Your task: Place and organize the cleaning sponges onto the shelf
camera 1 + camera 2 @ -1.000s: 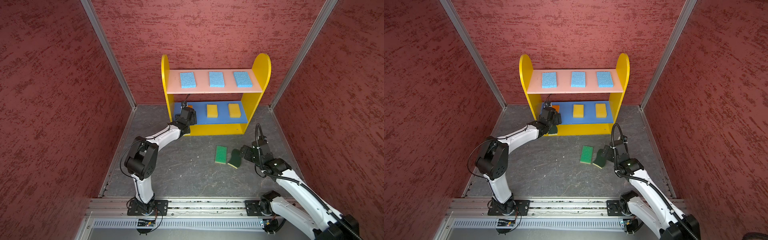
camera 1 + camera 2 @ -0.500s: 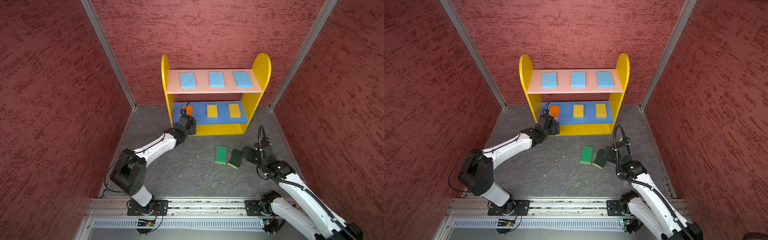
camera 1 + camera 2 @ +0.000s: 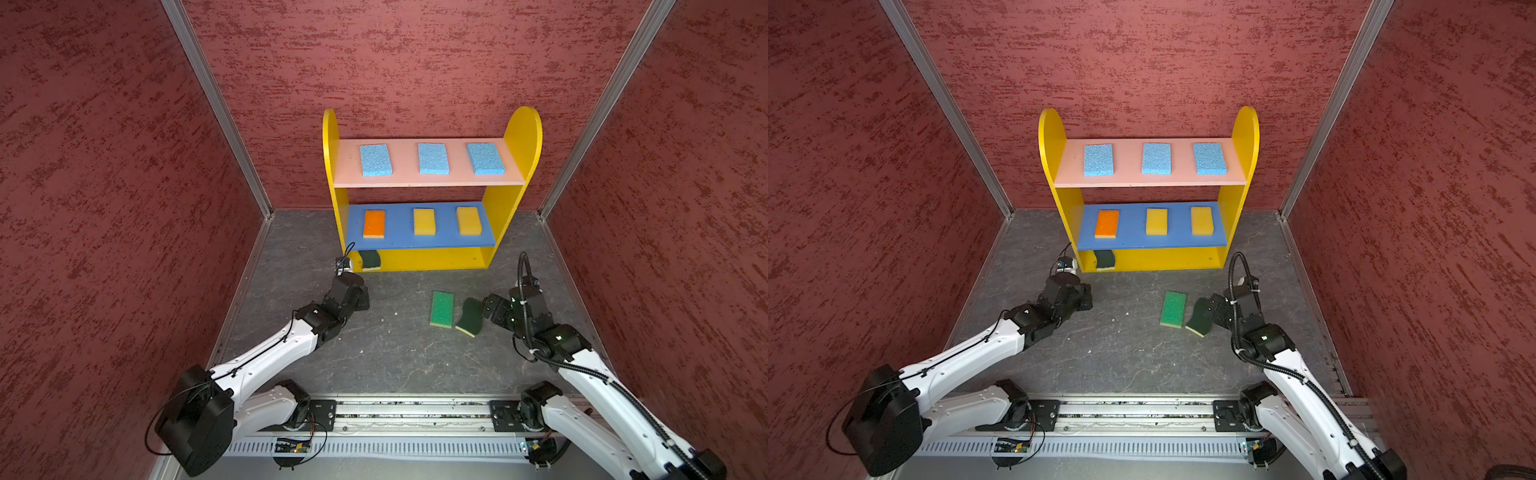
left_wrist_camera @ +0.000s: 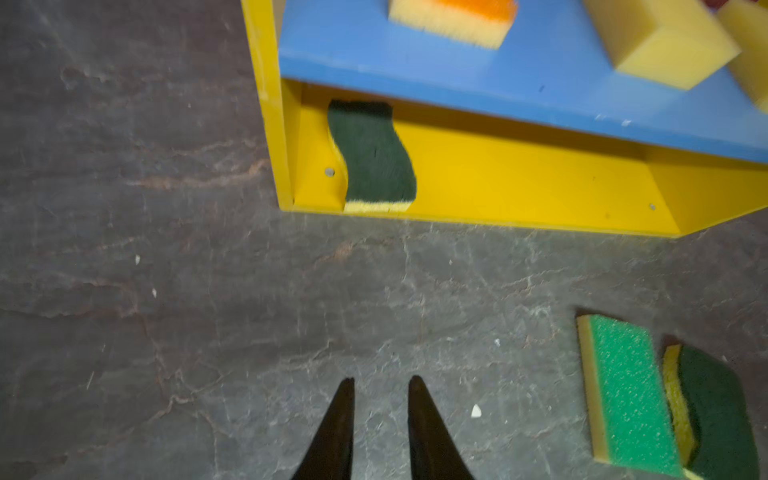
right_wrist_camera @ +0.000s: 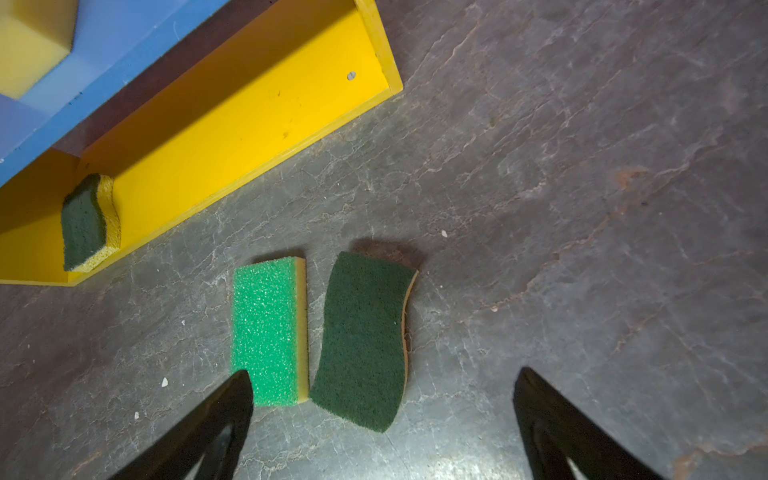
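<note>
Right pincer point(image 5: 384, 372), wide open, empty, stands at near end of dark green wavy sponge point(image 5: 361, 332) on floor point(image 5: 582, 208), its long axis running ahead toward shelf point(image 5: 249, 104).

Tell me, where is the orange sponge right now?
In both top views the orange sponge lies at the left end of the blue middle board of the shelf, with a yellow sponge just right of it.

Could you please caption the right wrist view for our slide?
Open right hand above a bright green sponge and a dark green wavy sponge on the floor near the shelf.
</note>
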`<state>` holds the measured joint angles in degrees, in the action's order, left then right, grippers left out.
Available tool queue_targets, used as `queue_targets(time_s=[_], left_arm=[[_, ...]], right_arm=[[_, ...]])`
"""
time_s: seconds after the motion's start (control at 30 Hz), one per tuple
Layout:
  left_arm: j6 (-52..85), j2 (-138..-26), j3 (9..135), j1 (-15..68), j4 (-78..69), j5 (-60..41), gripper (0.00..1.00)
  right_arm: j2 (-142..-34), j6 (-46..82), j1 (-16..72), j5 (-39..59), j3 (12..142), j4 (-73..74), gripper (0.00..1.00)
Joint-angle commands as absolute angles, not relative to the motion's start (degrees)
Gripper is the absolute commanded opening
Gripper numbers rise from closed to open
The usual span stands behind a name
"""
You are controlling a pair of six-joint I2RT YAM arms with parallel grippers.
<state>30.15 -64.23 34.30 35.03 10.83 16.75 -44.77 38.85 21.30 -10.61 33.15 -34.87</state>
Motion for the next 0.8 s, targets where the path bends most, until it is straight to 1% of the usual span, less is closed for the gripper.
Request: queue_targets(time_s=[0.0,0.1,0.3,0.43,0.77], left_arm=[[36.1,-62.9,30.9,34.7,3.4,13.3,0.0],[40.4,-63.3,27.9,34.2,0.9,14.0,0.0],[46.5,-64.4,20.2,31.7,-13.1,9.5,0.0],[49.2,-66.7,17.6,29.9,-19.0,8.1,0.0],[54.2,-79.4,15.6,28.5,-36.3,4.9,0.0]], right_arm=[[-43.9,38.8,21.6,-9.3,32.1,-32.9,0.99],[-43.6,38.1,21.6,-8.9,31.6,-32.4,0.99],[-43.7,37.1,21.6,-8.5,30.4,-30.6,0.99],[-44.5,36.3,21.6,-7.9,29.6,-29.0,0.99],[-46.0,34.9,21.6,-8.2,28.3,-26.1,0.99]])
